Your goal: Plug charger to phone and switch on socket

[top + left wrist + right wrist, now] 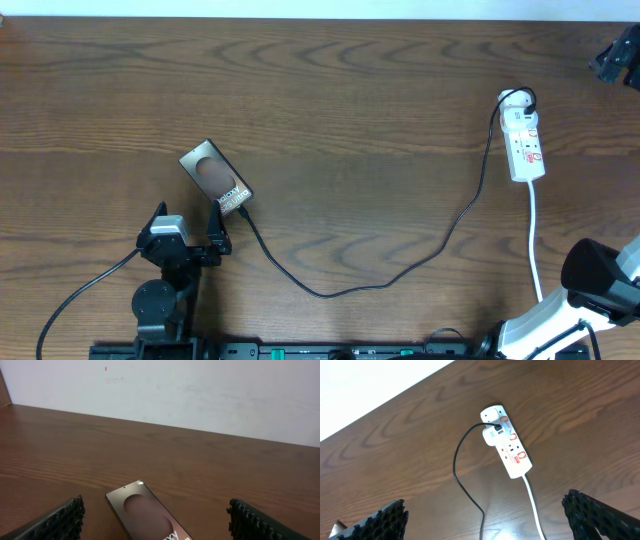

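The left fingers [60,522] by the phone [213,178] and the right fingers [600,517] are wide open, holding nothing. The charger [330,292] touches the phone.

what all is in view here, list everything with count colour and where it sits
phone: 1, dark with a brownish oval patch, left-centre of the table, flat and angled
charger: 1, thin black cable, runs from the phone's lettered end across to the socket
socket: 1, white strip with red marks, right side, its white cord trailing toward the near edge
table: 1, brown wood grain, under everything
left gripper: 1, black fingers, open, just on the near side of the phone
right gripper: 1, black fingers, open, at the far right edge, beyond the socket
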Tool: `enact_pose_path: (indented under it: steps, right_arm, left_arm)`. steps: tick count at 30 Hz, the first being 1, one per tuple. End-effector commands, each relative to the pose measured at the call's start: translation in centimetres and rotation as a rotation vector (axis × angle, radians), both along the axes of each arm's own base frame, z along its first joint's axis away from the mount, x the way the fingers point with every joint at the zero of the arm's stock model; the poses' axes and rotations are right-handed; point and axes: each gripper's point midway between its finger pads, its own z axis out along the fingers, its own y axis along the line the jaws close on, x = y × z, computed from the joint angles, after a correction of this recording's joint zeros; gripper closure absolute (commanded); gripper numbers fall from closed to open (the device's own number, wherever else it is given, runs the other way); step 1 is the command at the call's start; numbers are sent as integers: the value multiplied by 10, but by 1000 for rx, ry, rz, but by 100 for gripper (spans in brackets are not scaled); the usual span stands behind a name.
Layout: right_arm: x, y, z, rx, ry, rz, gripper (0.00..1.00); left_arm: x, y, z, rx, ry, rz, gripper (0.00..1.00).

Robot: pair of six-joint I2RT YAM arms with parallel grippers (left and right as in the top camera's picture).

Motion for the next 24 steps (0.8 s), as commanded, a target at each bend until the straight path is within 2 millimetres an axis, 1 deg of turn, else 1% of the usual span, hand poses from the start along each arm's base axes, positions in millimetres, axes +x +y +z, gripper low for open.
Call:
enact_pose_path:
  steps: [1, 9, 13, 17, 20, 22, 24]
  right_arm:
    - [0, 2, -1, -3, 5, 12, 1]
    - [0, 1, -1, -3, 5, 11, 1]
    - [-3, -12, -2, -83, 25, -2, 1]
    - [-3, -12, 1, -92, 13, -5, 1]
    - [11, -9, 10, -113, -62, 15, 1]
    - [24, 1, 16, -121, -132, 51, 1]
    - [34, 11, 14, -138, -183, 80, 1]
  left_arm:
    - [-1, 1, -15, -3, 48, 6, 11]
    - [-1, 1, -15, -2, 47, 6, 11]
    - [-1, 1, -15, -2, 48, 6, 11]
    - [-1, 1, -15, -2, 47, 6, 11]
    - [-1, 1, -15, -3, 47, 6, 11]
    - [-1, 1, -15, -2, 48, 6, 11]
    - [-1, 1, -15, -2, 47, 6, 11]
